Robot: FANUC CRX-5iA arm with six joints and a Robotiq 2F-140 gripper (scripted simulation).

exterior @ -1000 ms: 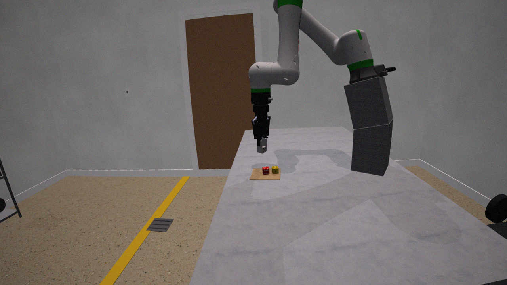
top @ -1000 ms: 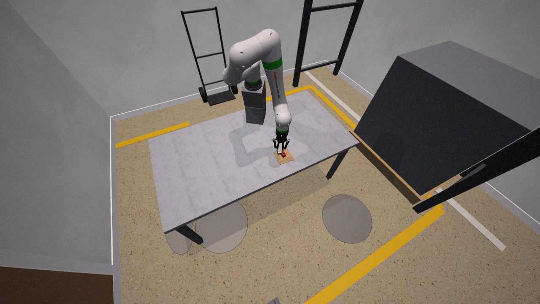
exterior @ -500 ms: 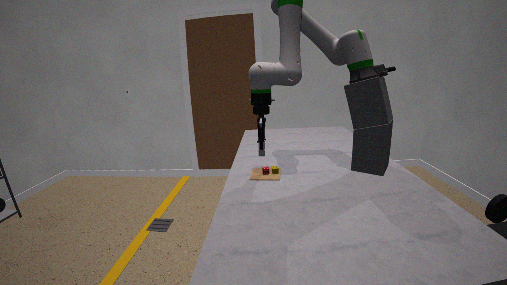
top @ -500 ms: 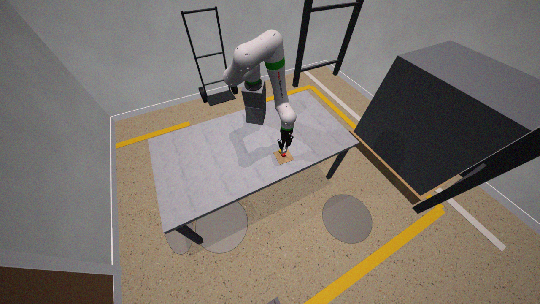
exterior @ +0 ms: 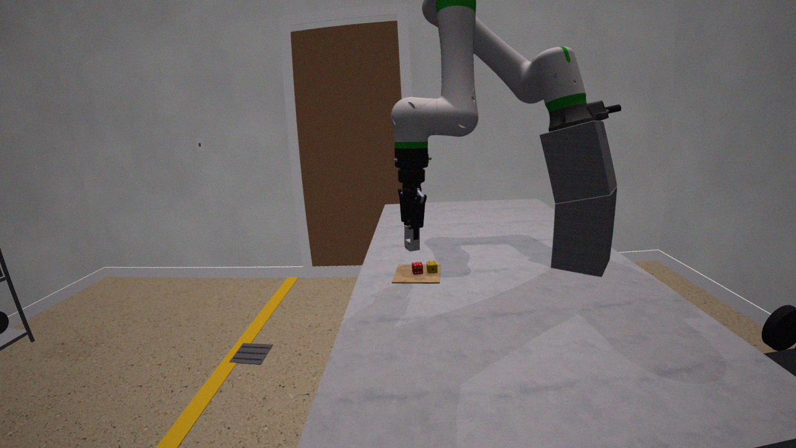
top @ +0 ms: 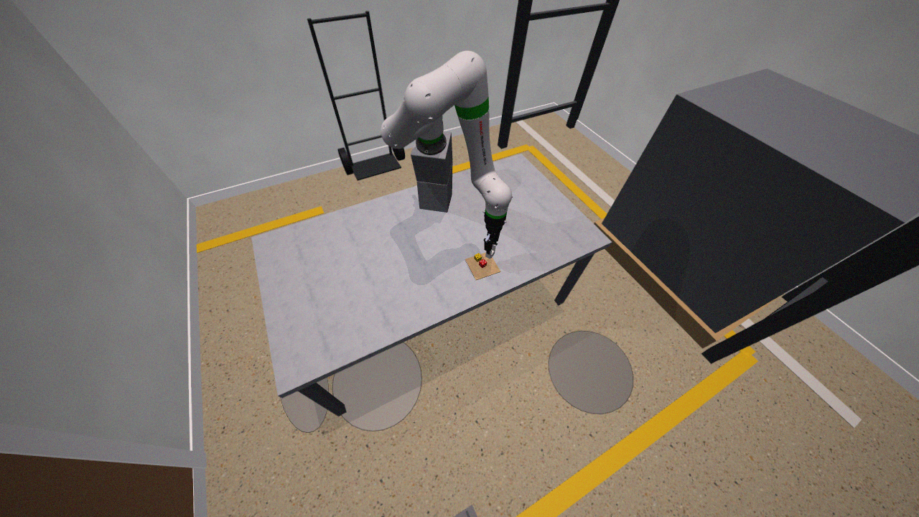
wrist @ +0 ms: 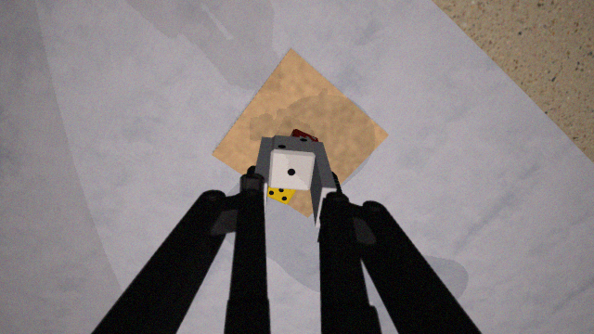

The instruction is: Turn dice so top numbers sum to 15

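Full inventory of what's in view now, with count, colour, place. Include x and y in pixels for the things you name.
white cube die with black pips [wrist: 291, 171]: 1, white, held in the end effector above the mat
red cube die with white pips [top: 482, 263] [exterior: 417, 268]: 1, red, on the mat
yellow cube die with black pips [top: 477, 256] [exterior: 431, 267] [wrist: 280, 194]: 1, yellow, on the mat beside the red die
thin square mat [top: 483, 272] [exterior: 405, 277] [wrist: 292, 79]: 1, tan, on the table
marbled rectangular table [top: 334, 289] [exterior: 472, 334]: 1, pale grey, under the mat
hand truck [top: 377, 166]: 1, black, by the wall
flat panel door [exterior: 347, 139]: 1, brown, far wall
jointed arm [top: 449, 80] [exterior: 457, 66]: 1, white with green bands, on a grey pedestal [top: 434, 179] [exterior: 581, 223]
two-finger end effector [top: 490, 252] [exterior: 411, 245] [wrist: 290, 156]: 1, black, shut on the white die
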